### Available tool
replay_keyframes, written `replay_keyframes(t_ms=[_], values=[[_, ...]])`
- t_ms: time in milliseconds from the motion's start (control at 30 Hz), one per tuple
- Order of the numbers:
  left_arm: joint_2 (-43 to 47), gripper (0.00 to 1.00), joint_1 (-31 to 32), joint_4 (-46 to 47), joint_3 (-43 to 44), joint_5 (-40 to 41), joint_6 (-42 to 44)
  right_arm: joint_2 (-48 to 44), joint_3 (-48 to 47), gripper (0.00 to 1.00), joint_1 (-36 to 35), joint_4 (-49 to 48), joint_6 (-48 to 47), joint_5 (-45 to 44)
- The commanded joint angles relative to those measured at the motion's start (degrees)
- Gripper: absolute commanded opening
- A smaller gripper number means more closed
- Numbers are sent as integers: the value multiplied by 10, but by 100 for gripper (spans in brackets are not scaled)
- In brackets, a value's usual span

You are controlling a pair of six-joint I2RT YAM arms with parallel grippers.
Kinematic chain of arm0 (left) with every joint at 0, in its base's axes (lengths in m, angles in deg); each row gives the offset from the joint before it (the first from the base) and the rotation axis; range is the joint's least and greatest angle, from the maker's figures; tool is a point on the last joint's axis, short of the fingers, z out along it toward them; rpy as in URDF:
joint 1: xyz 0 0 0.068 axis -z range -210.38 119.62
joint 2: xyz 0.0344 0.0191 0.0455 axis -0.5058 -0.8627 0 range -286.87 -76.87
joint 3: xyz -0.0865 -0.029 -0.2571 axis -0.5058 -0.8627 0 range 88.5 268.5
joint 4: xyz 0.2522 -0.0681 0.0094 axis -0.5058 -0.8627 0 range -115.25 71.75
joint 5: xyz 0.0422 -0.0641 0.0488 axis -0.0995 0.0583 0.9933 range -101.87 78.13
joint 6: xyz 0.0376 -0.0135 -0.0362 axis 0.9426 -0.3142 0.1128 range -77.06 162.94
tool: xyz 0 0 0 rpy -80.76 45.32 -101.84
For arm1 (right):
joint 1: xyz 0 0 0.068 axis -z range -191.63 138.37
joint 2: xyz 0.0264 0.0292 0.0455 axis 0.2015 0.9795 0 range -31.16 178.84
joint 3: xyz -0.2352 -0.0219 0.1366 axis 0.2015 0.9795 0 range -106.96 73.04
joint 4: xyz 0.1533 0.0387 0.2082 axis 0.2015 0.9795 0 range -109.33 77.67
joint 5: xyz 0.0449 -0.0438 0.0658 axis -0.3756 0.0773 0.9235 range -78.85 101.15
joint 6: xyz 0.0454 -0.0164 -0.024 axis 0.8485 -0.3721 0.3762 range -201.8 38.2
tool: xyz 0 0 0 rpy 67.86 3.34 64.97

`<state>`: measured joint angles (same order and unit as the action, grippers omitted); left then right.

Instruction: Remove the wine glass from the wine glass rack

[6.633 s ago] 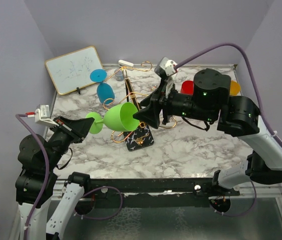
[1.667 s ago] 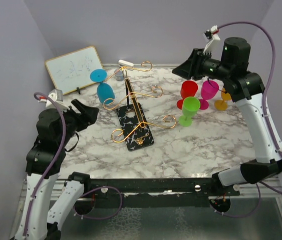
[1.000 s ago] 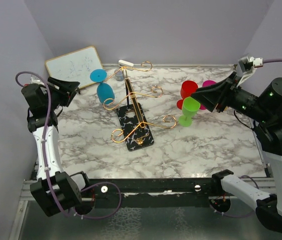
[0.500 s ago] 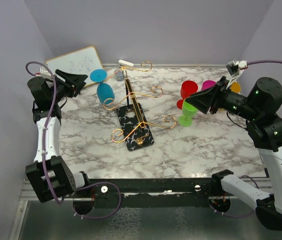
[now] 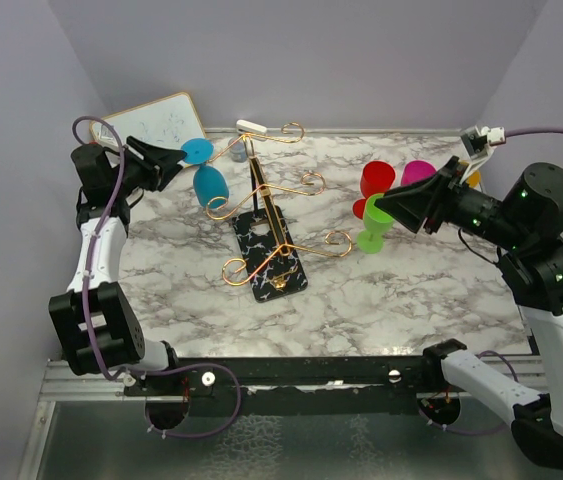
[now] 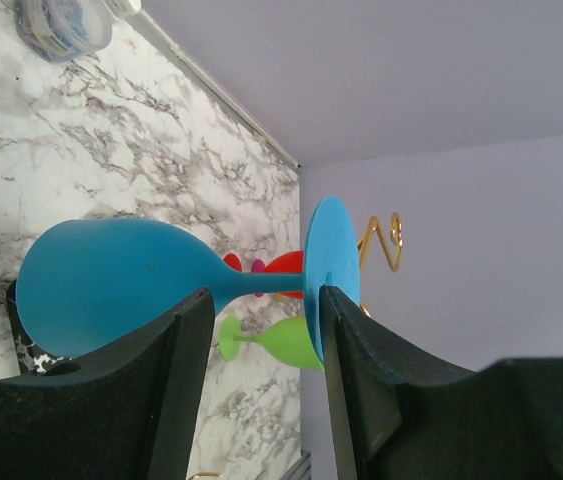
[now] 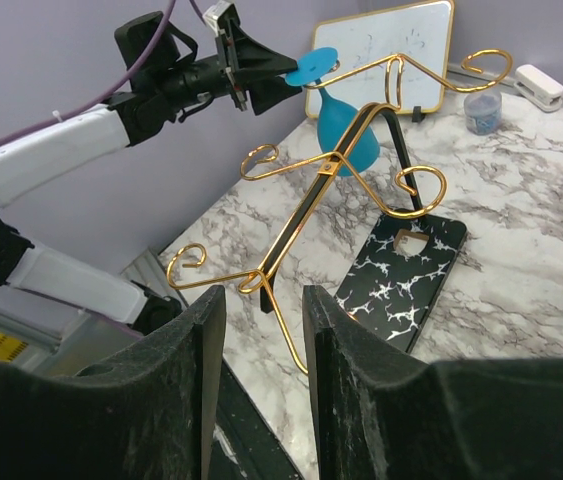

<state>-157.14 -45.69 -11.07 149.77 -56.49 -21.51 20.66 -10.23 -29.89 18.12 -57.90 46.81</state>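
Glass, blue, hangs bowl-down on the left side of the rack. Left gripper jaws spread, straddling the edge of its foot. Right gripper jaws apart, empty, facing the rack.

Overhead plus wrists; rack seemingly shared.

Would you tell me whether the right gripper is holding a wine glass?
No; the right gripper stands open and empty, with the wine glass rack visible beyond its fingers.

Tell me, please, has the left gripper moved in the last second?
Yes: the left gripper moved right to the blue glass.
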Motion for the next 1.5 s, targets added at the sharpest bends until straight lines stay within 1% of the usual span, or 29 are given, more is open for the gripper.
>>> replay_keyframes(t_ms=[0,233,300,400,500,533,567,600,733,867,1033,1300,1467], values=[[-7,48,8,40,12,-11,-12,-9,9,36,2,-12,-1,-4],[-20,47,14,82,9,-16,-41,-12,16,36,1,-15,0,-5],[-24,43,16,84,11,-17,-41,-12,18,36,1,-16,1,-5],[-29,36,18,98,11,-22,-51,-12,19,36,1,-17,1,-6],[-35,25,21,126,4,-31,-71,-13,19,36,1,-18,1,-7],[-37,20,21,135,2,-34,-78,-13,19,36,1,-18,1,-7],[-39,17,21,141,1,-36,-82,-13,19,36,2,-18,1,-8],[-38,12,21,145,1,-38,-86,-14,19,36,1,-17,1,-10],[-32,0,21,151,-2,-42,-98,-18,20,35,1,-16,1,-16],[-14,0,21,156,-10,-36,-110,-19,21,35,1,-17,2,-18],[5,0,21,139,-7,-34,-114,-21,19,35,2,-19,3,-18],[33,0,28,56,3,-32,-75,-24,27,35,1,-24,6,-18],[22,0,51,40,19,-27,-64,-26,31,35,2,-29,9,-13]])
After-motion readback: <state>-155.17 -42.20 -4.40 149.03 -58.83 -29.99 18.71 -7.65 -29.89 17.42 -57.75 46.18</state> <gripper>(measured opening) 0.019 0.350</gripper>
